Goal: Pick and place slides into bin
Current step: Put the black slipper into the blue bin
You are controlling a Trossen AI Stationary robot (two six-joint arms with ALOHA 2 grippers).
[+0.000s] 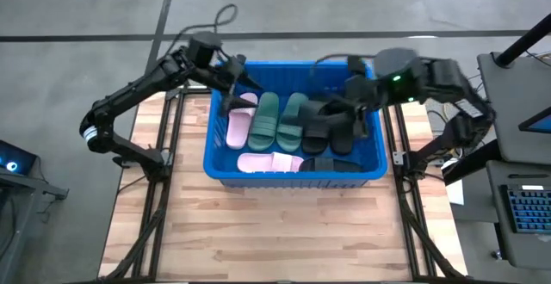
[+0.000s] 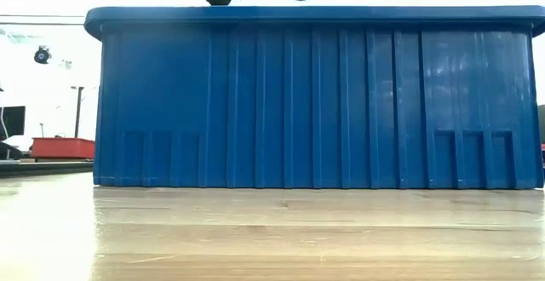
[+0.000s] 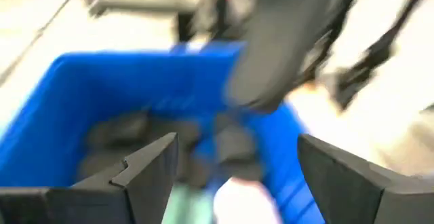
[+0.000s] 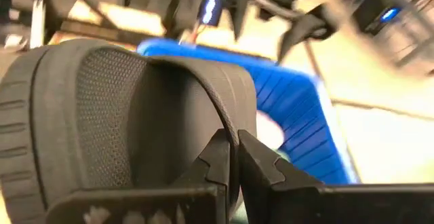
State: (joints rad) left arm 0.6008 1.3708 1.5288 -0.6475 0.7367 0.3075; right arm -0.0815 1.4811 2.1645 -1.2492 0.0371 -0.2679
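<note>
A: Right gripper (image 4: 230,157) is pinched on the strap of a black slide (image 4: 129,122), holding it above the bin (image 1: 225,170). Left gripper (image 3: 234,166) stands wide and empty at the bin's far-left corner.

B: Foam looks light and soft; the strap likely flexes, so it should be pinched mid-strap. Other slides (image 1: 263,120) lie inside.

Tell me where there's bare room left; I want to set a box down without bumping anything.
The wooden table in front of the bin is bare, between the two frame rails. Inside the bin it is crowded: slides cover the floor, the left hand hangs over its left rim, and the right hand holds a black slide above it.
</note>
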